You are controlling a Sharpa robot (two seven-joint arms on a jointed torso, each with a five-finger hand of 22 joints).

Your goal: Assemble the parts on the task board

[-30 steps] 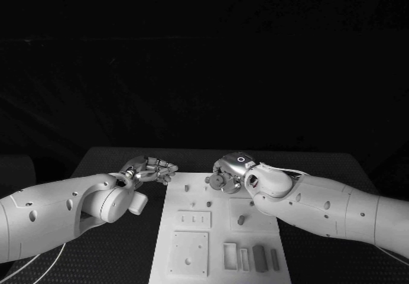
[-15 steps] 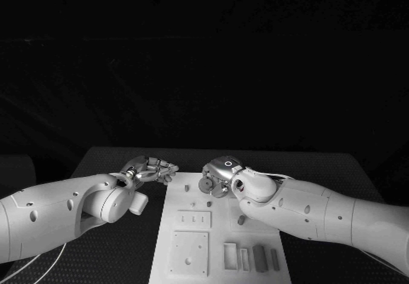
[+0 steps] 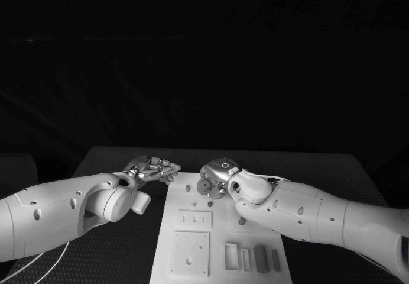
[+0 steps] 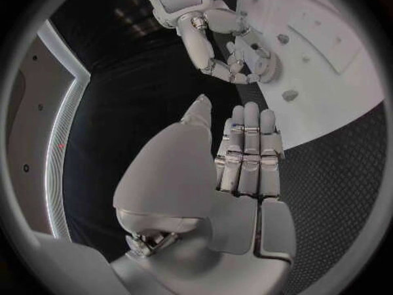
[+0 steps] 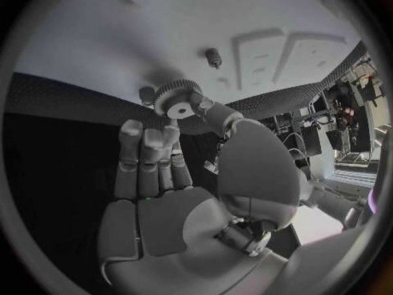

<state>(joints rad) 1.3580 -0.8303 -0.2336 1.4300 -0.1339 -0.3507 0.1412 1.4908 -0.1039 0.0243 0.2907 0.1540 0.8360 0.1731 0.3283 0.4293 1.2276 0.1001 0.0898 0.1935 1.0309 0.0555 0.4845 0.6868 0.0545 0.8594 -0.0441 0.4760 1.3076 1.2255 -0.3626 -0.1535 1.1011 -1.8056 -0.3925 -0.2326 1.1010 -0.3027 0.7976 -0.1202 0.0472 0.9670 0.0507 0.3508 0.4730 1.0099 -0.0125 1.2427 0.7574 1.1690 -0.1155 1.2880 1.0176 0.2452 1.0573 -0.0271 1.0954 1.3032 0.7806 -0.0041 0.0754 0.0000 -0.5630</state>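
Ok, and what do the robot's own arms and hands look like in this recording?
Both arms are smooth white rounded shells with small dark round holes. A thin pale cable loops beside the left arm; the right arm is alike. The left hand and right hand are silver metal with segmented fingers; the right one carries a small ring marking on a dark cap.

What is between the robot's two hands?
In the head view, a bare strip of the white task board with one small peg lies between the left hand and the right hand, which holds a gear.
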